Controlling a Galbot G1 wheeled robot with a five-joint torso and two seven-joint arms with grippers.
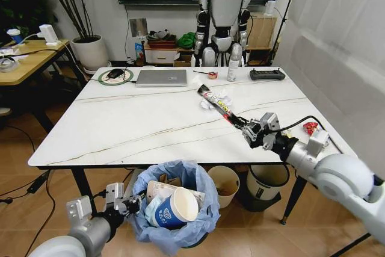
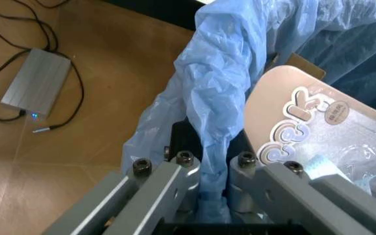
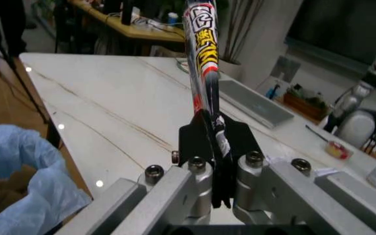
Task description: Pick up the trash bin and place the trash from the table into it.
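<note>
While the left gripper [image 1: 123,204] clamps the bag-covered rim of the trash bin [image 1: 174,209], head view puts that bin below the near edge of the counter [image 1: 138,124], off the floor. Blue paper cup [image 1: 171,209] and a flat clear package [image 1: 157,191] already sit inside the bin. Right gripper [image 1: 249,129] is over the counter's right part, closed on one end of a long red-black wrapper [image 1: 218,105]; the wrapper's far end points toward a white tissue wad [image 1: 216,99] on the counter. Crushed red can [image 1: 310,127] lies near the counter's right edge, just beyond the right arm. At the counter's far edge: laptop [image 1: 160,77], white bottle [image 1: 233,67], black remote [image 1: 267,74], tape roll [image 1: 212,74]. Under the counter, behind the trash bin: cream bin [image 1: 224,186] and white bucket [image 1: 267,182]. Humanoid robot [image 1: 227,10] stands past the counter's far side.

Left wrist view: gripper fingers [image 2: 175,181] pinch the blue bag and rim between them; clear package [image 2: 318,132] leans inside the bin. Grey power brick [image 2: 35,83] with cable on the wood floor beside the bin.

Right wrist view: fingers [image 3: 204,181] narrow, squeezing the wrapper [image 3: 202,58], which sticks out over the counter [image 3: 109,98]. Bin's blue bag [image 3: 25,166] shows off the counter's near edge; laptop [image 3: 253,103] farther along the counter.
</note>
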